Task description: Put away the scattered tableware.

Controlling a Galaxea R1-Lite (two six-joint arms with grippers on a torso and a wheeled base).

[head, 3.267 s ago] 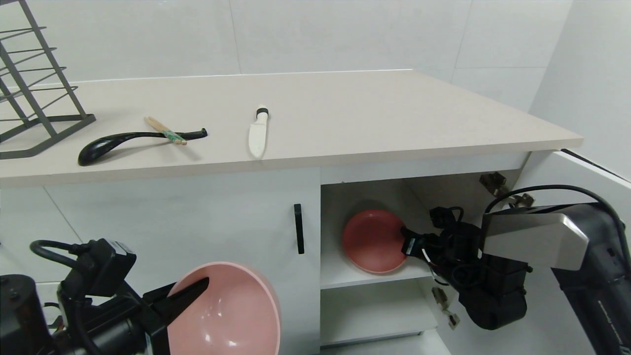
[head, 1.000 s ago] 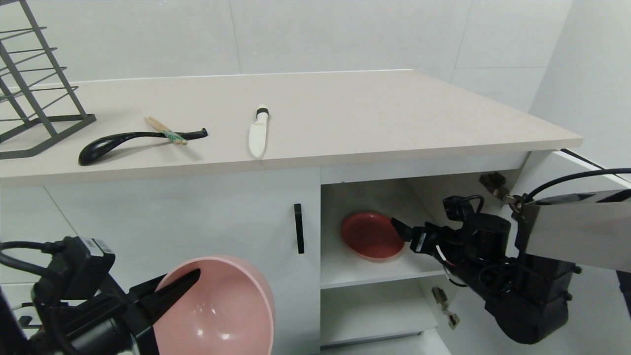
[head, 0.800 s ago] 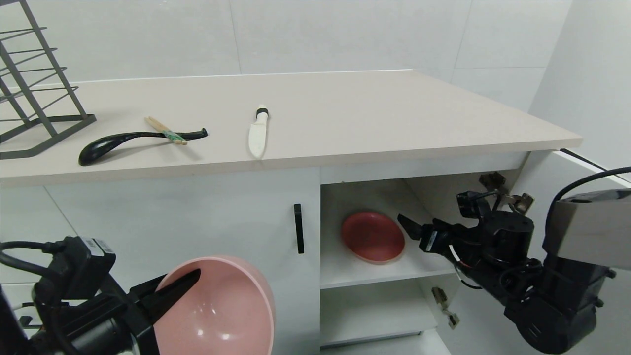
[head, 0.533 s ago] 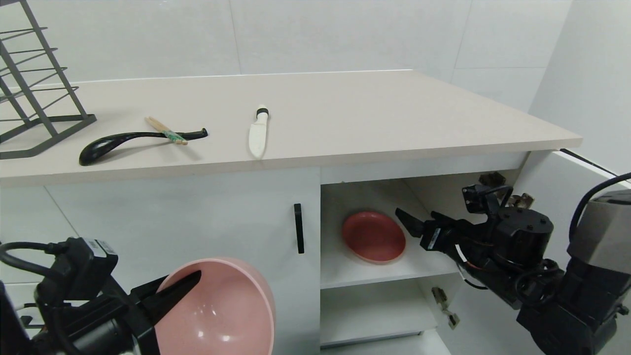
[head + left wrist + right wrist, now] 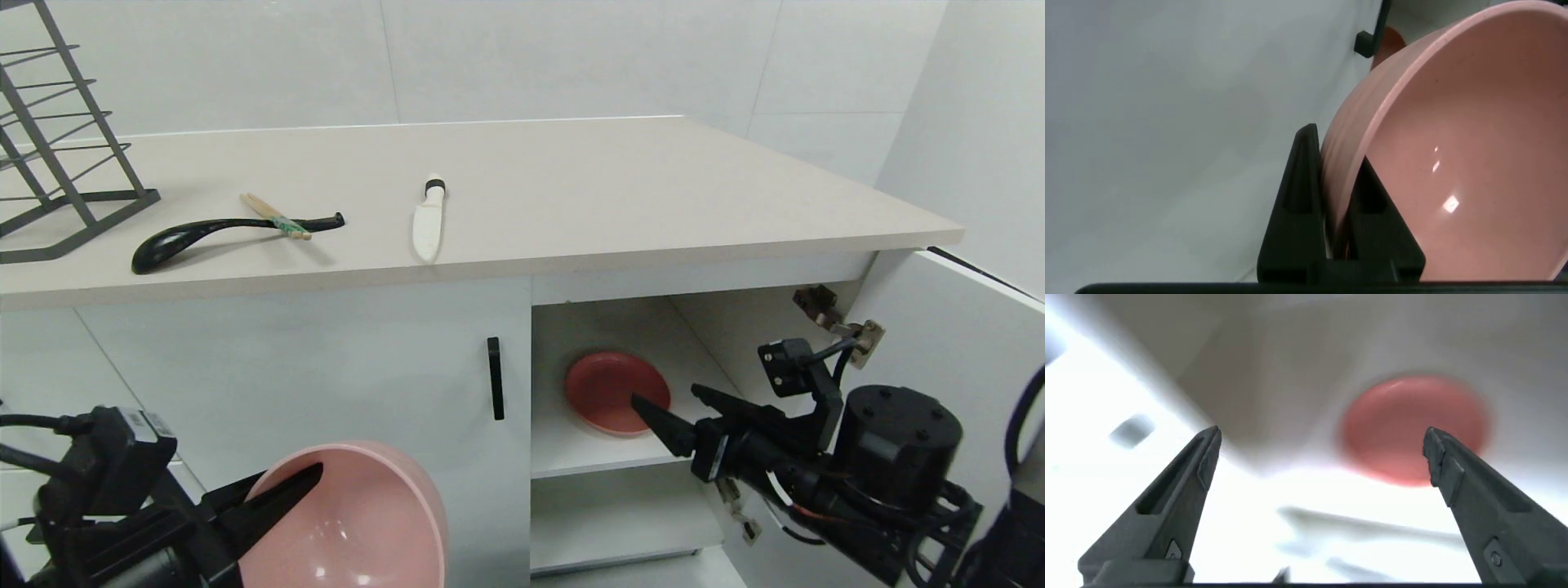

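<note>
While the left gripper (image 5: 304,483) pinches the thin rim of a deep, glossy pink round bowl (image 5: 359,523) low in front of the closed white cabinet door (image 5: 326,367), the right gripper (image 5: 665,398) hangs just outside the open compartment. Its two tapered black fingers are spread wide and hold nothing.

From the left wrist, the wedge-shaped fingers (image 5: 1305,175) press on either side of the bowl's wall, one inside and one outside, with light glinting off the smooth inner surface.

A shallow, matte red round plate (image 5: 612,388) lies flat on the upper white shelf (image 5: 571,449) inside the cabinet, just beyond the right gripper's fingertips. From the right wrist it appears between the splayed fingers, apart from both.

On the smooth beige countertop (image 5: 612,180) lie a curved black ladle (image 5: 175,238), a pair of pale wooden chopsticks (image 5: 273,216) crossing its handle, and a white-bladed knife (image 5: 427,224) with a black band at its handle end, near the front edge. A dark angular wire rack (image 5: 61,155) stands at the counter's left end. A slim black bar handle (image 5: 493,378) runs upright on the closed door.
</note>
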